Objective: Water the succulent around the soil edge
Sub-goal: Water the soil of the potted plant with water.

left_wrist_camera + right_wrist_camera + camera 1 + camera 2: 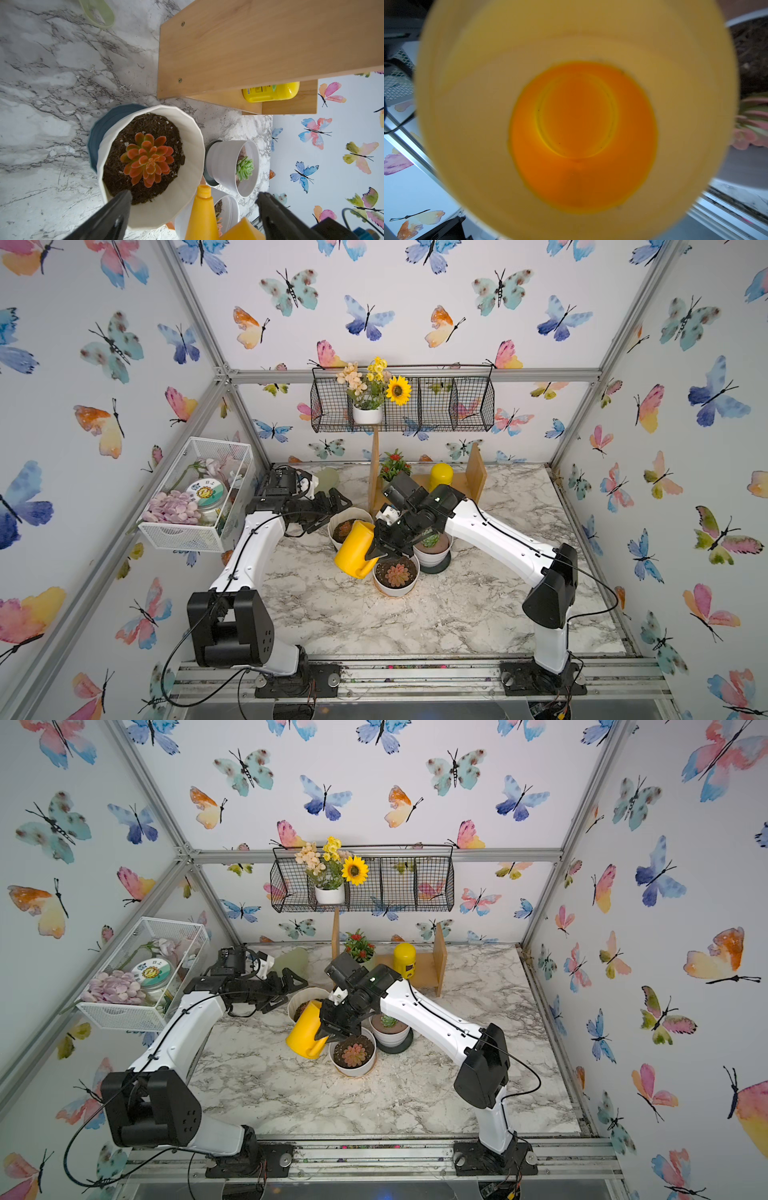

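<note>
Your right gripper (380, 549) pinches yellow watering can (353, 552); spout tip (204, 190) just beside cream ribbed pot (193, 133) rim, succulent (148, 159) soil edge (145, 122) beyond it. Left gripper (328, 515) spread, empty, pot just ahead of jaws.

Inspected 2 arms. Left arm (249, 549) and right arm (494, 535) have white moulded link shells and black joint housings (228, 626). Black cables (172, 655) run along the links. Black base plates (316, 674) carry 2 silver bolts (333, 679) each. Left fingers (116, 216) are matte black and tapered. A green spot (436, 498) on the right wrist is possibly an indicator light.
</note>
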